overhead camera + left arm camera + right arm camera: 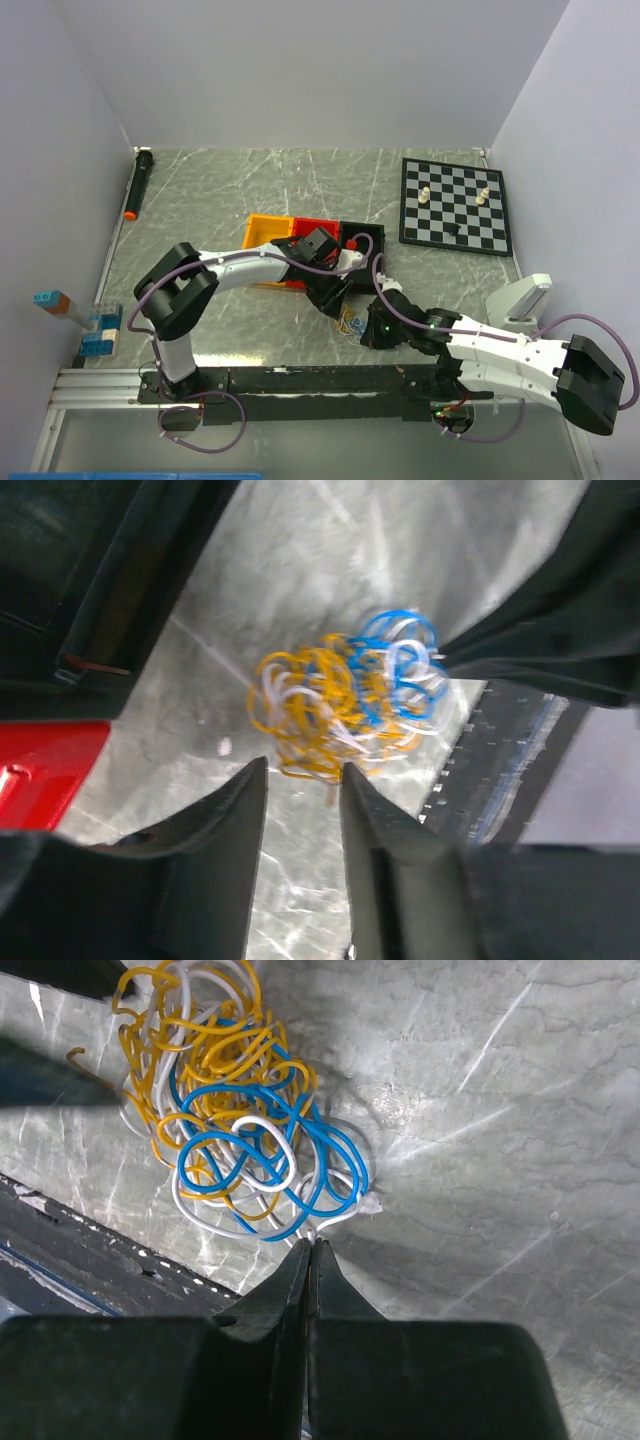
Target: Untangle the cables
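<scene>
The cables point(350, 322) are one small tangle of thin yellow, blue and white wires lying on the marble table between my two grippers. In the left wrist view the tangle point(345, 695) lies just past my left gripper point(305, 770). Its jaws stand apart, with bare table between them and the lowest yellow loops at their tips. In the right wrist view my right gripper point(312, 1245) is shut, its tips pinching a white strand at the near edge of the tangle point(235, 1130). From above, the left gripper point(335, 300) and right gripper point(372, 330) meet over the wires.
Yellow point(268, 232), red point(315, 228) and black point(365, 238) bins sit just behind the left arm. A chessboard point(455, 205) with a few pieces lies at the back right. A black marker point(138, 185) lies at the far left, toy blocks point(95, 330) stand near left, and a black rail point(300, 378) runs along the near edge.
</scene>
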Tool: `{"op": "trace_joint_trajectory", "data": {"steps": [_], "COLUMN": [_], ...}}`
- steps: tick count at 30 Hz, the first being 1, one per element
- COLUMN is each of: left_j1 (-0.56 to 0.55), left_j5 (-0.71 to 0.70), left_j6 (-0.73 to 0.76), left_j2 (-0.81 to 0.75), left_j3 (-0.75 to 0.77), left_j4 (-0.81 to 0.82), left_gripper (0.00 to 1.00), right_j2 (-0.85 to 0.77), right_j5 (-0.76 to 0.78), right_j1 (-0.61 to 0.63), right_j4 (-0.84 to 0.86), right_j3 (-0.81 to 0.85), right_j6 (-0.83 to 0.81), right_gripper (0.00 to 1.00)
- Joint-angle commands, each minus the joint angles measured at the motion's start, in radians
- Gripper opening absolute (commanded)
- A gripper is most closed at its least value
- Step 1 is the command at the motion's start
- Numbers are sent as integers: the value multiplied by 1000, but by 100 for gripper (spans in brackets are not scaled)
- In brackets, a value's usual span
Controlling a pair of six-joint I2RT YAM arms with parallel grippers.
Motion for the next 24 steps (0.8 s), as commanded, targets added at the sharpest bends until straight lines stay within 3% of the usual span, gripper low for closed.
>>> {"op": "trace_joint_trajectory", "data": {"steps": [1, 7, 18, 24], "left_j1": [-5, -5, 15, 116], "left_j5": [-42, -64, -100, -165], "left_j6": [23, 49, 229, 281], "left_j2": [18, -1, -173, -320], "left_j3": [29, 31, 43, -3], "left_j4": [20, -8, -282, -382], "left_gripper": [33, 1, 1, 1], "right_j2": [-26, -14, -11, 23], "right_j5": [-5, -7, 9, 26], "right_j1": [-8, -9, -11, -11], "right_j4": [16, 26, 3, -20], "right_j3": [-13, -13, 4, 51], "right_j6": [1, -5, 1, -3], "right_gripper": [0, 0, 0, 0]}}
